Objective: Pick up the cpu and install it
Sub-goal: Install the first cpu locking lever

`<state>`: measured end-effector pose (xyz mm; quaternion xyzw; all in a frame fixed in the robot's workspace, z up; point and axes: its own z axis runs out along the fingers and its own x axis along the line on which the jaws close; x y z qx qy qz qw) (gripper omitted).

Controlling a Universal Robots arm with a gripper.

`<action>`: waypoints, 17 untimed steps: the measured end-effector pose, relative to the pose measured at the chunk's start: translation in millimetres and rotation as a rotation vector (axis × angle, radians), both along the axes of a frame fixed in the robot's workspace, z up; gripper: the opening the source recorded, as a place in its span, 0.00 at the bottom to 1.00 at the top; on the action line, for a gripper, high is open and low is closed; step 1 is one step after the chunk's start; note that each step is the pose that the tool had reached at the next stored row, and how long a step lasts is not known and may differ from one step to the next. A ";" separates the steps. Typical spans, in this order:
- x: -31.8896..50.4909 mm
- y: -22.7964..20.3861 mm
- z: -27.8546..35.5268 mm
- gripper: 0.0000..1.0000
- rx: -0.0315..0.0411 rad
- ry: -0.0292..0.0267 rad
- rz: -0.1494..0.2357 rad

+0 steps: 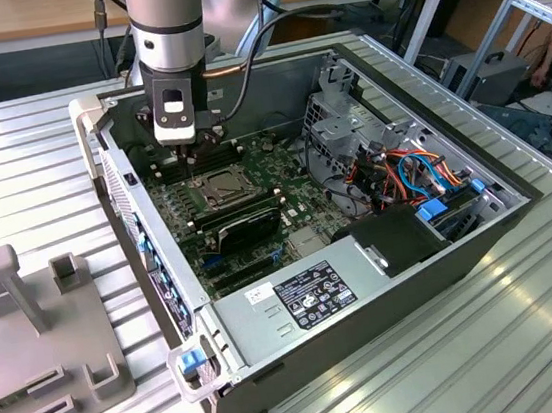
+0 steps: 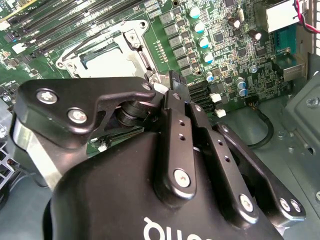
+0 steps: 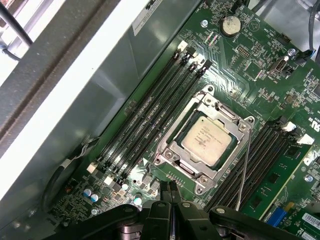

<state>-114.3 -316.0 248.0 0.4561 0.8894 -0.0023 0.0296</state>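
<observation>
Locate the cpu lying flat in the socket near the middle of the motherboard, silver-grey top facing up, enclosed on all sides by the socket's metal frame. Note the thin lever wire running along one side of that frame. Observe the memory slots in parallel rows on two opposite sides of the socket.

Find the gripper inside the open computer case, toward the case's far edge in the exterior view, hanging low over the board beside the socket and apart from the cpu. Check the fingers in both wrist views: pressed together at the tips, pinching nothing, poised just off one edge of the socket frame.

Identify the black oblong card on the board on the near side of the socket, and the grey power supply at the near corner of the case. See the case resting on the ribbed metal table, with a grey fixture at the table's edge on the exterior view's left.
</observation>
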 end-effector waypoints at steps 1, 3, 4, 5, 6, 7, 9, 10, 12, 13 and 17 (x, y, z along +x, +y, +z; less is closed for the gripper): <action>0.0 0.0 0.0 0.11 0.0000 0.0000 0.000; 0.0 0.0 0.0 0.11 0.0000 -0.0001 0.000; 0.0 0.0 0.0 0.11 0.0000 -0.0001 0.001; 0.0 0.0 0.0 0.11 0.0000 -0.0001 0.004; 0.0 0.0 0.0 0.11 0.0000 0.0000 0.006; 0.0 0.0 0.0 0.11 0.0000 0.0000 0.012; 0.0 0.0 0.0 0.11 0.0000 -0.0001 0.022; 0.0 0.0 0.0 0.11 0.0000 -0.0001 0.029; 0.0 0.0 0.0 0.11 0.0000 -0.0001 0.051; 0.0 0.0 0.0 0.11 0.0000 0.0000 0.072; 0.0 0.0 -0.1 0.11 0.0001 -0.0001 0.155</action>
